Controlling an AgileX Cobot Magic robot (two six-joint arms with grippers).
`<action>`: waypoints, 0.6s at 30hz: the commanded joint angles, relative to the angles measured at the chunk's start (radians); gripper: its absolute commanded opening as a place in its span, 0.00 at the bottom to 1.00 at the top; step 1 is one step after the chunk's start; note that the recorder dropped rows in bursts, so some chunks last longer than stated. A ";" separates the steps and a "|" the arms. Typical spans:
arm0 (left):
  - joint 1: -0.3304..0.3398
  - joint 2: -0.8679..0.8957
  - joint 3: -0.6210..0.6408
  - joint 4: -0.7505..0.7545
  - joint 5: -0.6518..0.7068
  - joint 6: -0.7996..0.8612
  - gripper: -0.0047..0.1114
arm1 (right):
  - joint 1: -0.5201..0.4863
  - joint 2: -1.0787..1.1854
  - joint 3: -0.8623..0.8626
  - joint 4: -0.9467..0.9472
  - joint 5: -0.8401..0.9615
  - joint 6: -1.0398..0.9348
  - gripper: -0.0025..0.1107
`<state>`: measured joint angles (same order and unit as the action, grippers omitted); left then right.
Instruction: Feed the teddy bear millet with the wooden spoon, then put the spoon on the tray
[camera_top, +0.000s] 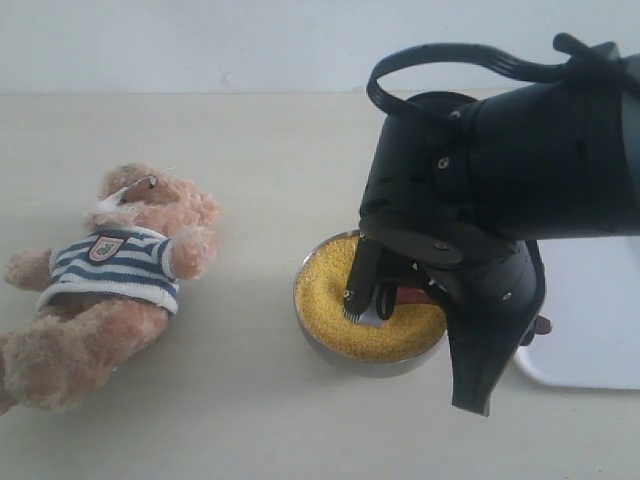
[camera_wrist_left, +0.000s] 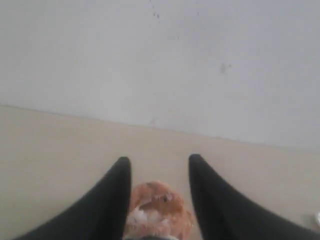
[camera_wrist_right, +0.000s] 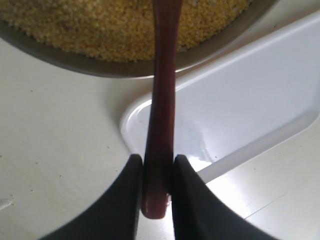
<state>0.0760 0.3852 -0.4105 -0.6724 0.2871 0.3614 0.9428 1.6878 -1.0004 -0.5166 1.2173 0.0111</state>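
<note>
We scoop: right gripper clamps wooden spoon over millet; left gripper spread, empty. Next, we think: level lift toward teddy bear.

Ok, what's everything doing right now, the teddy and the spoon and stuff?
teddy bear: lying on its back.
millet: piled in the metal bowl.
wooden spoon: pinched by its handle, reaching over the millet.
tray: flat beside the bowl, visible part bare.
left gripper: open, facing the teddy bear's head from a distance.
right gripper: shut on the wooden spoon.
</note>
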 joint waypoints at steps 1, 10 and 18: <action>0.001 0.274 -0.144 0.042 0.163 0.037 0.63 | -0.006 -0.012 0.001 0.012 0.004 -0.002 0.02; 0.001 0.841 -0.470 0.132 0.576 0.039 0.77 | -0.006 -0.012 0.001 0.012 0.004 -0.004 0.02; -0.009 1.046 -0.522 0.103 0.667 0.035 0.85 | -0.006 -0.012 0.001 0.010 0.004 -0.011 0.02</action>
<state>0.0760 1.3806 -0.9250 -0.5582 0.9120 0.3970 0.9428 1.6878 -1.0004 -0.5061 1.2173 0.0068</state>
